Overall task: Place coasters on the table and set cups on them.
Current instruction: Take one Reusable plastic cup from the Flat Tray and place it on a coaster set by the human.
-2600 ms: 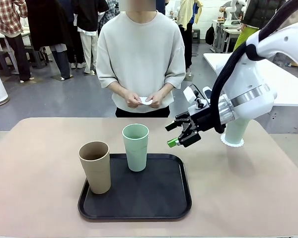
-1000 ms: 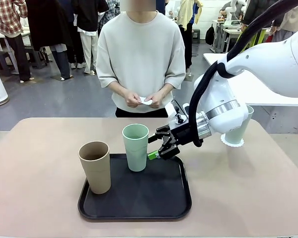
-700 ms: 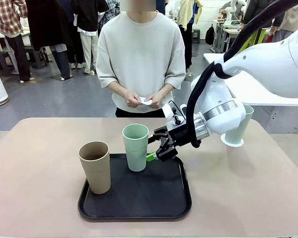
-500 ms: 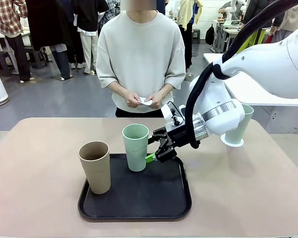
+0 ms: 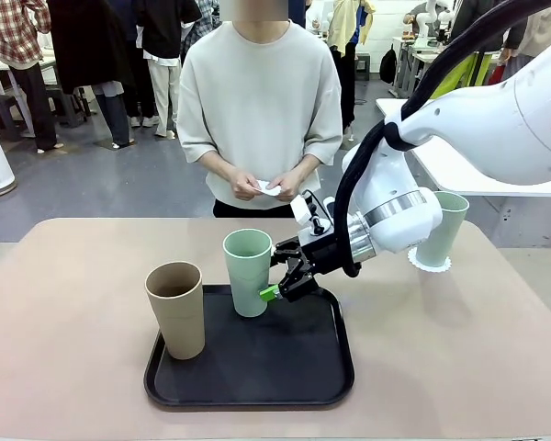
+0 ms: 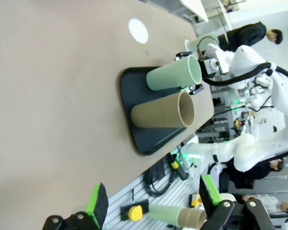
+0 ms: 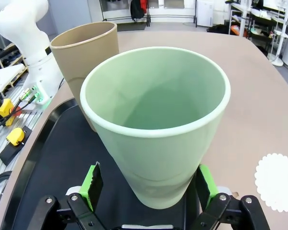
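Moved: right arm has swung leftward across the beige-pink matte tabletop (image 5: 64, 303), bringing the right gripper (image 7: 149, 186) to its next pick.
Left gripper (image 6: 153, 201): spread wide, empty, well apart from the work.
Tan-brown tapered matte tumbler (image 5: 175, 308): upright on the black rounded-corner tray (image 5: 248, 397), left side.
Pale mint tapered matte tumbler (image 5: 248, 273): upright on the tray, just right of the tan one.
Right gripper: fully spread, green pads flanking that mint tumbler's lower body; nothing clamped yet.
Person's hands (image 5: 246, 184): holding a white coaster (image 5: 271, 188).
Bare scalloped white paper coaster (image 7: 277, 182): flat on the tabletop beside the tray; likely target.
Second mint tumbler (image 5: 443, 225): already on its lacy coaster (image 5: 429, 265), far right.
Doing it well: close squarely and firmly, since tapered walls may slip; lift straight above the tray rim, clear of the tan tumbler; set down centred.
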